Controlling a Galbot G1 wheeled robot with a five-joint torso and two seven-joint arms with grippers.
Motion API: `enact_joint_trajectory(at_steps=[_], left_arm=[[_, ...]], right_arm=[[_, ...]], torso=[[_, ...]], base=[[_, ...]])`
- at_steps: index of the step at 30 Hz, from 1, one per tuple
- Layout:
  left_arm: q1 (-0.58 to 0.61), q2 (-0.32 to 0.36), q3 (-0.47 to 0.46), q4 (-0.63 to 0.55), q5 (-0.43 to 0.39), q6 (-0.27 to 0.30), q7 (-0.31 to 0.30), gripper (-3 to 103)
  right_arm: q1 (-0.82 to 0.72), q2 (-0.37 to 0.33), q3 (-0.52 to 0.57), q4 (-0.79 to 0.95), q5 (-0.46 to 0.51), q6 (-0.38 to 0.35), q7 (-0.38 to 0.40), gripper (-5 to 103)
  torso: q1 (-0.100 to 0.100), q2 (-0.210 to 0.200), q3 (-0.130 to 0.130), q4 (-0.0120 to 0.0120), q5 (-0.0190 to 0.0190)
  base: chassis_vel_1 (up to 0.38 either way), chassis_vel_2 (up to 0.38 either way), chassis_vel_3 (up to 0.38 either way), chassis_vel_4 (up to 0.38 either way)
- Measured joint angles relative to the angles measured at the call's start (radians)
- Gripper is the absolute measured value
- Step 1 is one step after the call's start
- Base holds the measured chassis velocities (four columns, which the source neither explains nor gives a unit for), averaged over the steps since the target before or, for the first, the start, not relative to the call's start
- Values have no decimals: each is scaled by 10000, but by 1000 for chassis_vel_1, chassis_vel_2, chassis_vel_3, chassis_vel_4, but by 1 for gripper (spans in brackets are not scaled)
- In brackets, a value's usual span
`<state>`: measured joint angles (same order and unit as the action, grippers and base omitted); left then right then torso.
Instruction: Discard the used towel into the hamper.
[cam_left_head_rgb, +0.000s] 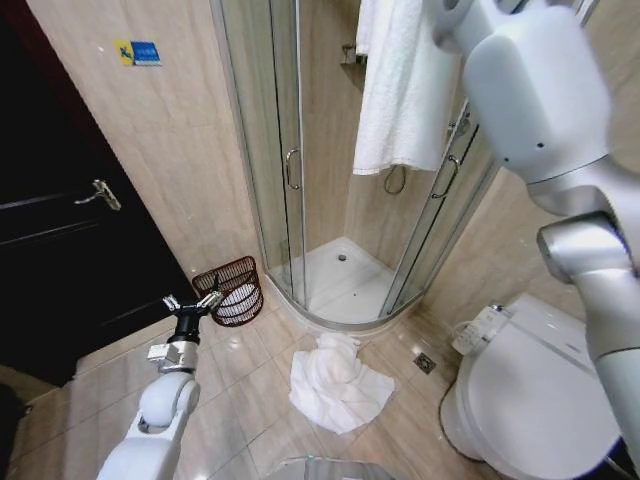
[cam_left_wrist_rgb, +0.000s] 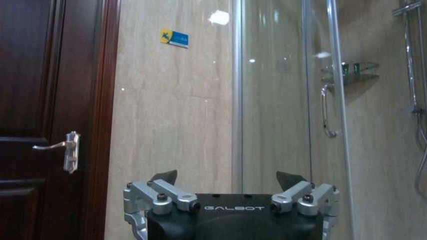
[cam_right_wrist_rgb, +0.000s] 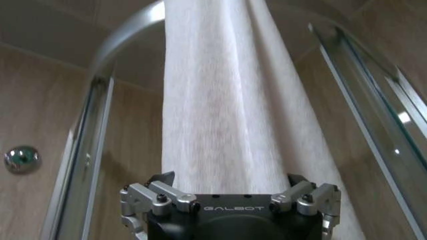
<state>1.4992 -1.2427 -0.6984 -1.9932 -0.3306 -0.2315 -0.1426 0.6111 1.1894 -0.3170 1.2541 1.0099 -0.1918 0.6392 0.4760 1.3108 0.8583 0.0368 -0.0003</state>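
On my far left is the dark door (cam_left_head_rgb: 60, 260) with its lever handle (cam_left_head_rgb: 97, 193). Next comes the tiled wall, carrying a small blue-and-yellow sticker (cam_left_head_rgb: 137, 52).

My left gripper (cam_left_head_rgb: 192, 303) is held low over the floor tiles, just left of the hamper (cam_left_head_rgb: 231, 289) and close to its rim, though I can't tell if they touch. Its 2 fingers are spread with nothing between them; the left wrist camera shows the left gripper (cam_left_wrist_rgb: 227, 178) the same way, with bare wall and shower glass beyond.

The hamper leans toward me on the floor, against the wall and just left of the shower (cam_left_head_rgb: 340, 200) (my landmark here).

In front of the shower, a crumpled white towel (cam_left_head_rgb: 336, 382) lies on the floor, right of the hamper and apart from it.

A second white towel (cam_left_head_rgb: 400, 85) hangs over the shower's top edge. The right wrist camera shows my right gripper (cam_right_wrist_rgb: 230, 178) raised right up at this hanging towel (cam_right_wrist_rgb: 223, 95), fingers apart; whether they touch the cloth I can't tell.

Right of the shower stands the toilet (cam_left_head_rgb: 530, 390), lid down.
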Motion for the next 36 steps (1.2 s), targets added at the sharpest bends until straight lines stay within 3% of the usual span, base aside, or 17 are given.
enact_joint_trajectory(at_steps=[4, 20, 36], left_arm=[[-16, 4, 22, 94, -2, -85, 0, 100], [-42, -78, 54, 106, 104, -70, -1, 100], [27, -56, 10, -11, 182, 27, -57, 100]], right_arm=[[-209, -139, 1, 25, -56, 5, 86, 101], [-990, -660, 170, 667, 268, 35, -641, 58], [-1130, -1415, 118, 1436, 777, -26, -713, 15]], torso=[[0, 0, 0, -2, 3], [-1, -1, -1, -1, 2], [-2, -1, -2, -2, 2]], base=[[0, 0, 0, 0], [0, 0, 0, 0], [0, 0, 0, 0]])
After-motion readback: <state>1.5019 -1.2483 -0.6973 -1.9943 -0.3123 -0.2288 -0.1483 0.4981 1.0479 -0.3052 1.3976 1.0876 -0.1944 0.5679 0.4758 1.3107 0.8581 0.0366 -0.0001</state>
